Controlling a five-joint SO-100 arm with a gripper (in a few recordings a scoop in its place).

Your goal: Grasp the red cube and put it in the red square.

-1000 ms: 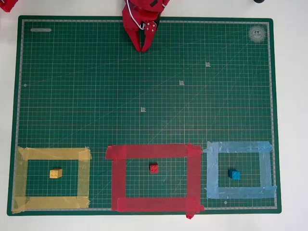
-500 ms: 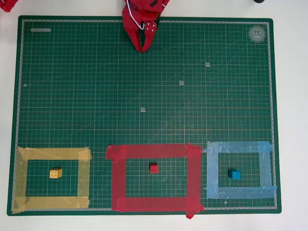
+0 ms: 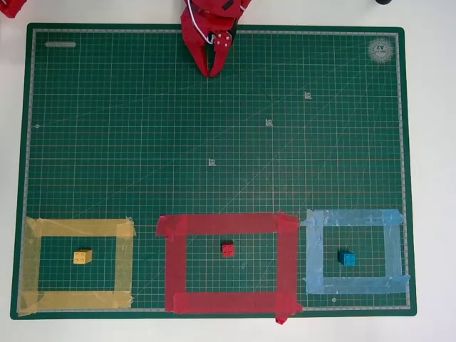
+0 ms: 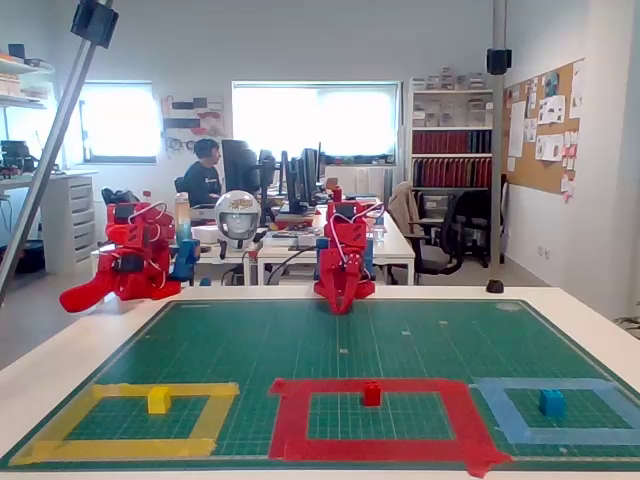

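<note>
The fingers of the red two-finger gripper (image 3: 211, 69) are clenched together on nothing, pointing down at the far edge of the green gridded cutting mat (image 3: 214, 121) on the white counter (image 3: 431, 178), well apart from every block. The tiny bright red studded plastic cube (image 3: 227, 249) sits free on the mat inside the large outline of wide red tape (image 3: 176, 263), near its middle and touching no strip. As things lie, the task looks finished, with nothing left but to keep the arm parked. By count: three small blocks, the red one, one yellow (image 3: 83, 256) and one blue (image 3: 347, 258); three tape outlines, red, yellow (image 3: 78, 228) and light blue (image 3: 353, 217), each holding the block of its own colour.
</note>
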